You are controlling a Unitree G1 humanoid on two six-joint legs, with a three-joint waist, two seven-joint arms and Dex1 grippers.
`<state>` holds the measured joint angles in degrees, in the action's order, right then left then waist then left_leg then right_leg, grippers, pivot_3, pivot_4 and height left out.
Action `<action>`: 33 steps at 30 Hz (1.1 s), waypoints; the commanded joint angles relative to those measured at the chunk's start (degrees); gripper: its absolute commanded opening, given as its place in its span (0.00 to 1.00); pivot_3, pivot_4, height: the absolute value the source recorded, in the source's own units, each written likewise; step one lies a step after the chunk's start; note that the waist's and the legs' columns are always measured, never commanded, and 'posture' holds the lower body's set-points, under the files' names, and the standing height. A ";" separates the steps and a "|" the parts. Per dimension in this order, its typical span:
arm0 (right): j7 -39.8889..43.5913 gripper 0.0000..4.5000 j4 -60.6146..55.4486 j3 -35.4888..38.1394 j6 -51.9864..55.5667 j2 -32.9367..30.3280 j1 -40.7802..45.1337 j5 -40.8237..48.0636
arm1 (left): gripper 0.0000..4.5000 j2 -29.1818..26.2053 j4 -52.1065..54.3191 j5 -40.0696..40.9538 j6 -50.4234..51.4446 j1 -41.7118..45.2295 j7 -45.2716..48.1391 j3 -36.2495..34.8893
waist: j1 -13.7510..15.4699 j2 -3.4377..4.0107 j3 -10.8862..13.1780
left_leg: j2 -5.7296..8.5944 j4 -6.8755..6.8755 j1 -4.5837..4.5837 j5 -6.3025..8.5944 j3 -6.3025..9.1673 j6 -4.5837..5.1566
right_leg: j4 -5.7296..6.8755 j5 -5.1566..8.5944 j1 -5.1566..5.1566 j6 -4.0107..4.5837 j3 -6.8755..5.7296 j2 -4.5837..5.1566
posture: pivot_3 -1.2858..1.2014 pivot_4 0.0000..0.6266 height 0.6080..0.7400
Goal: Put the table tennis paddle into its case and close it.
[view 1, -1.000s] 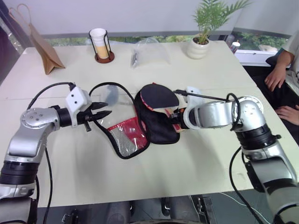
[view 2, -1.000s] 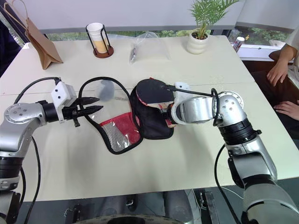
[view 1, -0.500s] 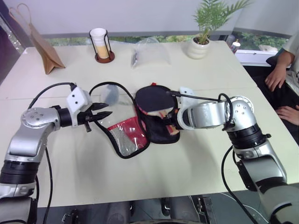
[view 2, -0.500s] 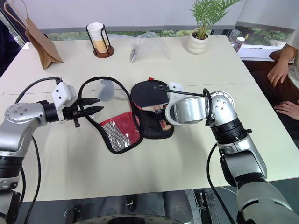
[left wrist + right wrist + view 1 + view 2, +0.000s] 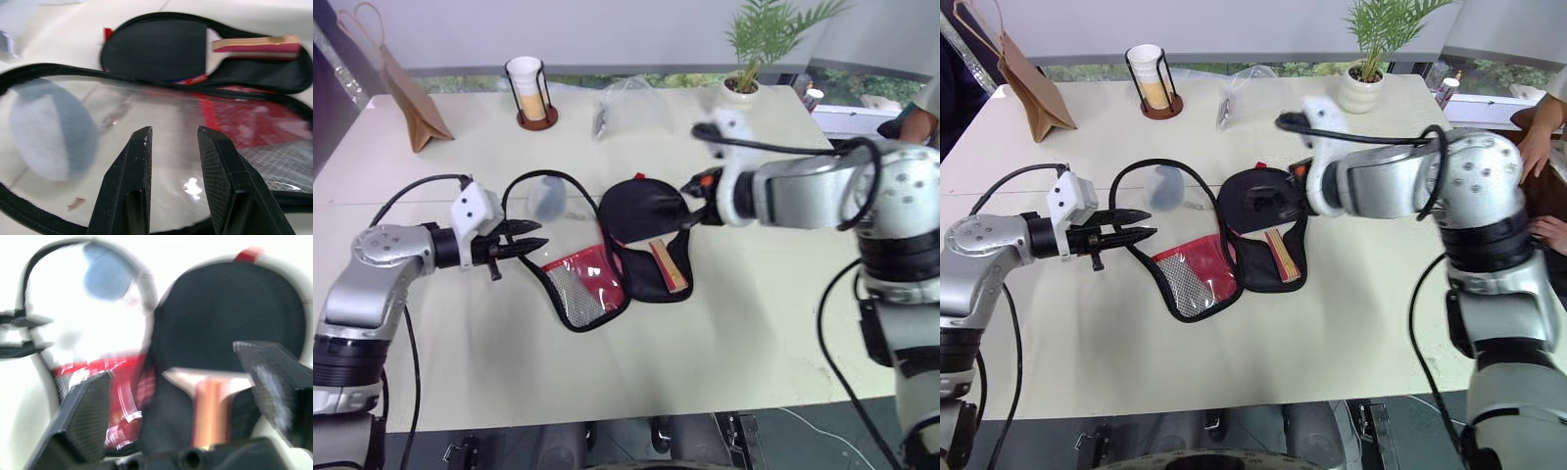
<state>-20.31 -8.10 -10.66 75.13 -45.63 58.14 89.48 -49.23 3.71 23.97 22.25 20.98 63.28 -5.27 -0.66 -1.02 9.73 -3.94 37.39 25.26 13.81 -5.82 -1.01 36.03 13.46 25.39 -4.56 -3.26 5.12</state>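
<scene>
Pale cream and wide, the table (image 5: 724, 323) runs back to a window sill, and along its far side stand a brown paper bag (image 5: 406, 103), a cup in a black wire holder (image 5: 530, 91), a clear plastic bag (image 5: 628, 108) and a potted plant (image 5: 1363, 59); a person's hand (image 5: 1536, 137) shows at the table's right edge. Near the middle lies the case (image 5: 576, 269), unzipped and spread flat in two halves: the lid half, with its clear window and red panel, lies toward the robot's left, and the black half lies toward the right. The table tennis paddle (image 5: 651, 220) rests on the black half, its round black face toward the far side and its tan-and-red handle pointing toward the robot, lying on the case's narrow end. A small grey pouch (image 5: 546, 197) shows through the clear window, though whether it sits under or inside the lid is hard to tell. The left gripper (image 5: 532, 241) hovers at the left rim of the lid half, its fingers (image 5: 132, 181) a little apart over the clear window and closed on nothing, as the left wrist view shows. The right gripper (image 5: 181, 406) hangs above the paddle, clear of it, with its fingers (image 5: 85, 416) spread wide and empty; the right wrist view looks down between them onto the paddle's face and handle.
</scene>
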 commanded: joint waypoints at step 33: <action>59.62 0.99 -12.68 11.20 -30.15 -9.04 -28.77 -53.68 | 0.32 14.69 -29.35 -11.18 -30.81 12.56 8.04 7.19 | 1.36 0.02 0.00 | 0.01 0.69 0.11 0.07 -0.06 0.11 | 0.16 -0.16 -0.09 -0.15 -0.02 0.01 | 0.52 0.24 1.00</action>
<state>39.66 -18.80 -2.13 44.82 -54.87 29.24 36.16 -34.43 -26.37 11.84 -8.11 31.97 70.90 1.97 0.70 -1.00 9.73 -3.94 38.09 25.37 13.88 -5.88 -0.89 36.20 13.27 25.30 -4.77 -3.28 5.12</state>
